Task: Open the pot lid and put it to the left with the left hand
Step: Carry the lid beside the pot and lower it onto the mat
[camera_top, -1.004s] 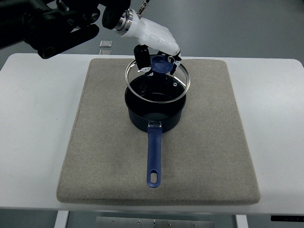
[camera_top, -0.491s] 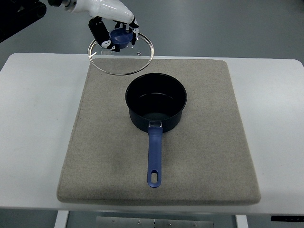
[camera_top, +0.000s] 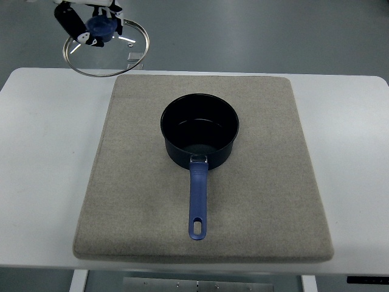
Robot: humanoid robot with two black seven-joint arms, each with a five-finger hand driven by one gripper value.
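One white table (camera_top: 48, 182), one grey mat (camera_top: 121, 201) lying flat on it, covering most of the middle. One dark blue pot (camera_top: 199, 135) sits upright on the mat, a bit back of centre, open on top, inside looks bare. Its one blue handle (camera_top: 197, 201) points toward me, hole at the near end. One glass lid (camera_top: 106, 47) with a metal rim, up at the top left, off the pot and well apart from it, over the table's far left edge, tilted. One blue knob (camera_top: 100, 25) on the lid. My left hand (camera_top: 90, 24) is clamped around that knob, black fingers (camera_top: 70, 21) on its left side; only part of the hand shows at the top edge. One small clear block (camera_top: 136, 58) just behind the mat's far edge, partly behind the lid.
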